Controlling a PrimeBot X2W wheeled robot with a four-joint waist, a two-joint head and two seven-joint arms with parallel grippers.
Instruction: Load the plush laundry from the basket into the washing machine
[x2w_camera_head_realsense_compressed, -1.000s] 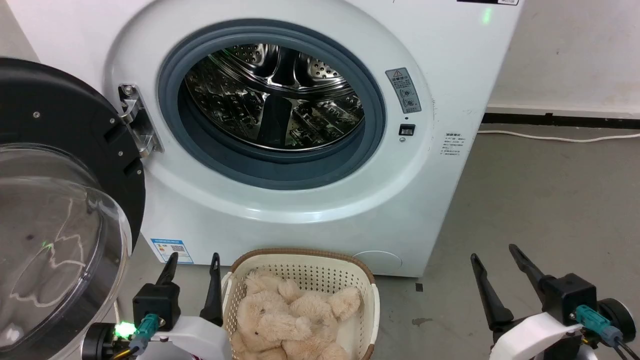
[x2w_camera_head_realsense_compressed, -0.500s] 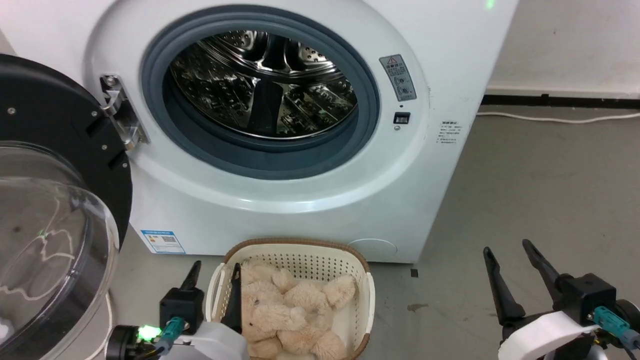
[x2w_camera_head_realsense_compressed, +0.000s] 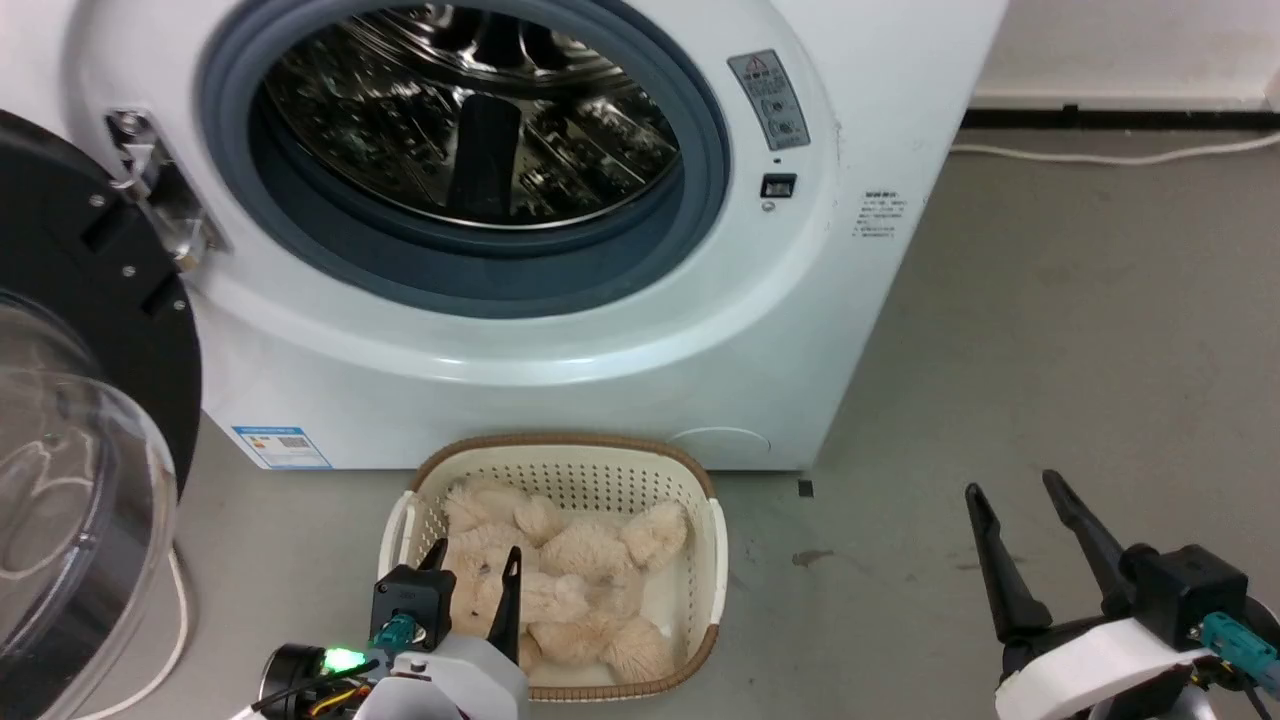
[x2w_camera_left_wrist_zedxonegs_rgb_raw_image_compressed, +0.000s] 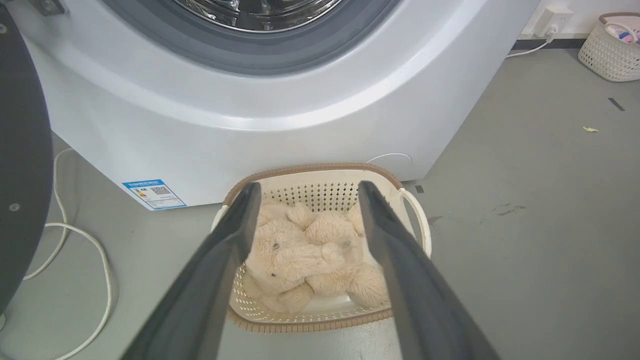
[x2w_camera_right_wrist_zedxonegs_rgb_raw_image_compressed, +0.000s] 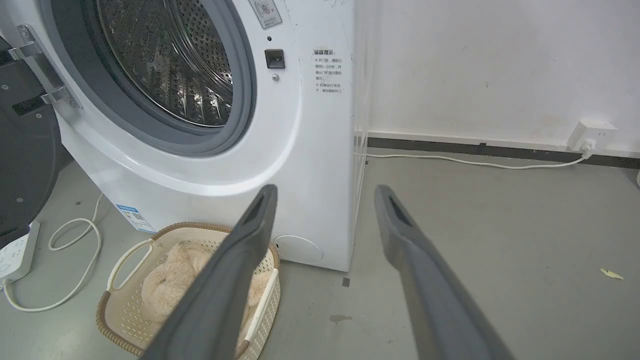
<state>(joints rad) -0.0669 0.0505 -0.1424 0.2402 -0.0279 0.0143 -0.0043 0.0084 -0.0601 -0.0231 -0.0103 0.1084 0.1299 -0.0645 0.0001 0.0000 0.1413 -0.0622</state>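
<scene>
While left gripper (x2w_camera_head_realsense_compressed: 476, 548) and right gripper (x2w_camera_head_realsense_compressed: 1011, 483) hold jaws apart, left wrist view catches a distant basket (x2w_camera_left_wrist_zedxonegs_rgb_raw_image_compressed: 611, 47).

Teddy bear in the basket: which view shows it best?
The left wrist view: the teddy bear lies nearly whole between the open fingers, eyes visible. In the head view the left gripper covers part; in the right wrist view a finger hides much.
</scene>
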